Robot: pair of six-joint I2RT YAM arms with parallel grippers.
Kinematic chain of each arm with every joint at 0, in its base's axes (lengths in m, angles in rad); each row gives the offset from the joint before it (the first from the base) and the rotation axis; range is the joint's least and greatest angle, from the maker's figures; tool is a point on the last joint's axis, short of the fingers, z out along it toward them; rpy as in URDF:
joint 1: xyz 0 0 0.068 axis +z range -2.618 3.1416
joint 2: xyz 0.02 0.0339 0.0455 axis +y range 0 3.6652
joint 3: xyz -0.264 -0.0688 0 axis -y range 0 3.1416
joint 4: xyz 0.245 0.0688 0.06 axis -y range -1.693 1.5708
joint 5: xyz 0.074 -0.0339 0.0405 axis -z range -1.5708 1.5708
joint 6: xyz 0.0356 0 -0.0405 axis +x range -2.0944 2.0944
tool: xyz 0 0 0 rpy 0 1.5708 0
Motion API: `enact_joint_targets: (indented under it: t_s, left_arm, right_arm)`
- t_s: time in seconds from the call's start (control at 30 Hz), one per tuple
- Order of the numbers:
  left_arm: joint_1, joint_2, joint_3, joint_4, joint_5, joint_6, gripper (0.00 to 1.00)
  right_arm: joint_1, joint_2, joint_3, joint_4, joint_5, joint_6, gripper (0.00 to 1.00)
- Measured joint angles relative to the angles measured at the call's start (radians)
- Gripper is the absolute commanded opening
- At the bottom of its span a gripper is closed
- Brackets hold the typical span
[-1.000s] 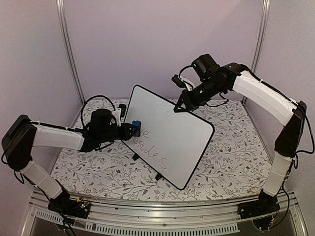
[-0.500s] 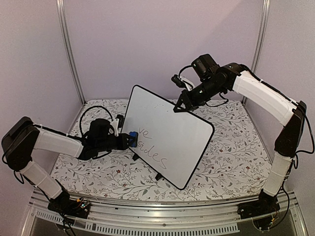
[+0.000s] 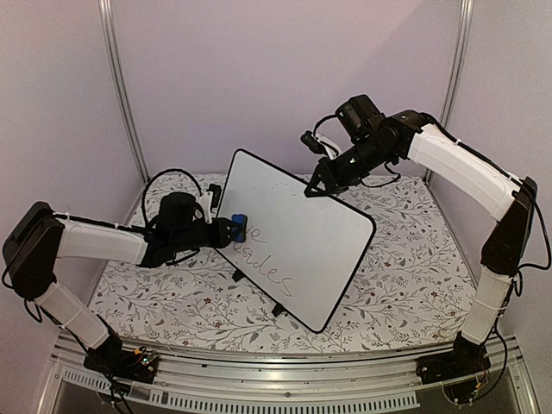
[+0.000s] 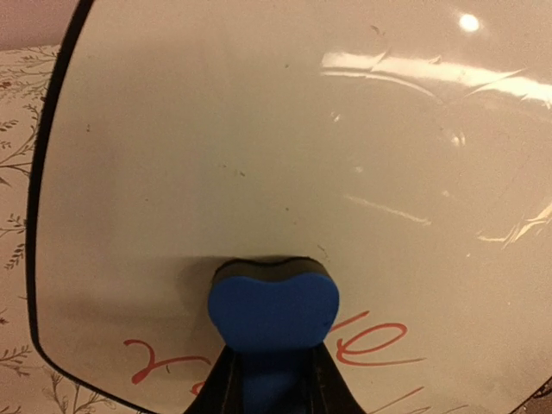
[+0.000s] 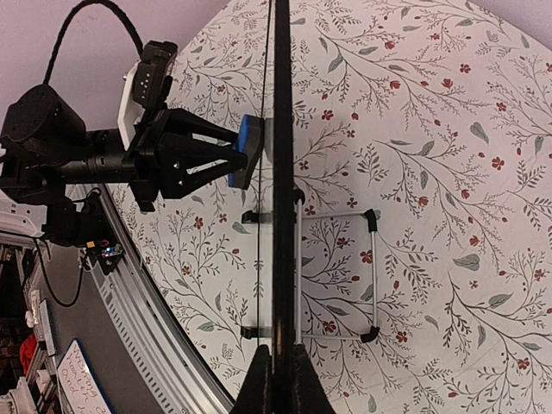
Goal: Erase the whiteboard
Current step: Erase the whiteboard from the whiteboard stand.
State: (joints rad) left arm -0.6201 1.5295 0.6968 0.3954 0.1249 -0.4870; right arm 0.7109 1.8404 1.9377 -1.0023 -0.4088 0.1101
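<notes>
On floral tablecloth [image 3: 414,259], whiteboard [image 3: 323,246] stands, blue eraser [image 3: 239,222] touching its left side.

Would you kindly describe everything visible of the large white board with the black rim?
The large rectangular whiteboard has a glossy white face, rounded corners, a thin black rim and small black feet. It stands nearly upright on the floral tablecloth. Faint handwriting crosses its lower half; the upper half looks clean. The right gripper is shut on its top edge, and the left gripper presses a blue eraser block against its face.
</notes>
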Motion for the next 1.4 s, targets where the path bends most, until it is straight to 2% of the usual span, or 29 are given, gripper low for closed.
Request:
enact_joint_targets:
  t_s: [0.2,0.53,0.8,1.03,1.2,1.4]
  left_arm:
    - [-0.001,0.0,-0.014,0.021,-0.001,0.0,0.0]
    - [-0.014,0.0,-0.118,0.062,-0.002,-0.023,0.0]
    - [-0.015,0.0,-0.085,0.009,-0.005,-0.012,0.0]
    - [-0.015,0.0,0.023,-0.043,-0.015,0.027,0.0]
    - [-0.015,0.0,0.011,-0.026,-0.014,0.021,0.0]
    - [-0.026,0.0,-0.07,0.042,-0.013,-0.007,0.0]
  right_arm:
    - [0.0,0.0,0.0,0.0,-0.001,0.0,0.0]
    - [0.0,0.0,0.0,0.001,-0.003,-0.002,0.0]
    - [0.0,0.0,0.0,0.0,0.0,-0.001,0.0]
    - [0.0,0.0,0.0,-0.002,0.004,0.004,0.0]
    - [0.0,0.0,0.0,-0.002,0.003,0.004,0.0]
    - [0.0,0.0,0.0,0.0,0.002,0.002,0.0]
